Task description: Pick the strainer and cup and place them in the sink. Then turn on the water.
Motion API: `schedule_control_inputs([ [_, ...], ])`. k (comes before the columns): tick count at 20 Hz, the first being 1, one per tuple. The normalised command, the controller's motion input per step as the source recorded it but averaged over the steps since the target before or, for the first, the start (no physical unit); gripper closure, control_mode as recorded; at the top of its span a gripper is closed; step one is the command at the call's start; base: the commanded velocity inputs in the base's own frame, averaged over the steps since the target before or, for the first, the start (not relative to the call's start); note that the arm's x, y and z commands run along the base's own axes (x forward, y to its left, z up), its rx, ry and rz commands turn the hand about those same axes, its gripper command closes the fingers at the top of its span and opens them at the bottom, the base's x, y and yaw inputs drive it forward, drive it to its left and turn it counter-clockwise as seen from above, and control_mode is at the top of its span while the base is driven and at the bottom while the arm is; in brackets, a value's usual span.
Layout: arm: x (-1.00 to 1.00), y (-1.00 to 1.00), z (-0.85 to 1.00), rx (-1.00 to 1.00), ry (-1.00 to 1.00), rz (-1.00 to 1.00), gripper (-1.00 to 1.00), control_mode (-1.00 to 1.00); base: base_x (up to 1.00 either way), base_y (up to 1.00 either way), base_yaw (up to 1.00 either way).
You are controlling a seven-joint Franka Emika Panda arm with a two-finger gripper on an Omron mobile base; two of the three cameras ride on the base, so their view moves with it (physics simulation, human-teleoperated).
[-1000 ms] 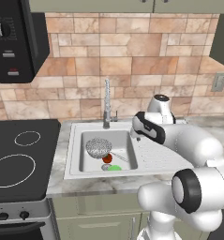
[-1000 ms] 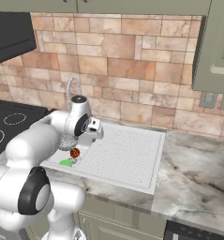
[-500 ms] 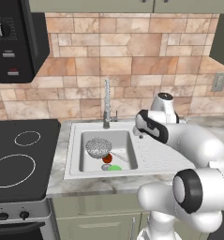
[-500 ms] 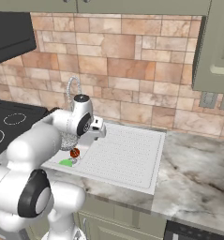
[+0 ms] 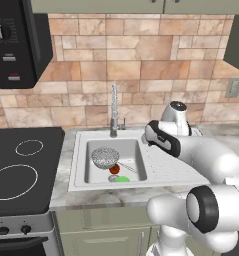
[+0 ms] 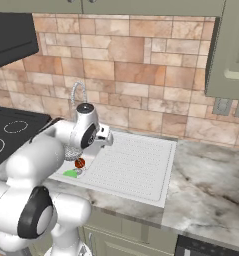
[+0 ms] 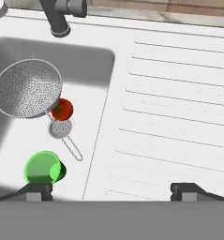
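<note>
The grey mesh strainer [image 7: 28, 93] lies in the white sink [image 7: 97, 51], also seen as the strainer [image 5: 105, 157] from the left base. The green cup [image 7: 43, 168] sits at the basin's near end; it shows too as the cup [image 5: 122, 178] and the cup [image 6: 70, 173]. A chrome faucet [image 5: 114, 110] stands behind the basin. My gripper [image 7: 112, 191] hangs open and empty above the edge between basin and drainboard, to the right of both things; its hand shows as the gripper [image 5: 150, 135].
A small red and brown ball [image 7: 62, 109] rests beside the strainer, with a small grey mesh disc on a thin wire loop [image 7: 61, 128] below it. The ribbed drainboard [image 7: 179, 117] lies to the right. A black stovetop [image 5: 21, 165] is left of the sink.
The hand has drifted slightly to the right with its jaws still wide. Strainer, cup and ball have not moved.
</note>
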Motion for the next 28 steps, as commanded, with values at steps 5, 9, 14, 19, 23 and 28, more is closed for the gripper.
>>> schedule_control_inputs([
  [5, 0.19, 0.0, 0.0, 0.0, -0.16, 0.0, -1.0, -1.0, 0.0, 0.0, 0.0],
  [9, 0.19, 0.0, 0.0, 0.0, -0.12, 0.0, -1.0, -1.0, 0.0, 0.0, 0.0],
  [14, 0.26, 0.0, 0.0, 0.0, -0.1, 0.0, -1.0, -1.0, 0.0, 0.0, 0.0],
  [19, 0.3, -0.01, 0.0, 0.0, -0.08, 0.0, -1.0, -1.0, 0.0, 0.0, 0.0],
  [23, 0.29, 0.0, 0.0, 0.0, -0.13, 0.0, -1.0, -1.0, 0.0, 0.0, 0.0],
  [28, 0.23, 0.0, 0.0, 0.0, -0.11, 0.0, -1.0, -1.0, 0.0, 0.0, 0.0],
])
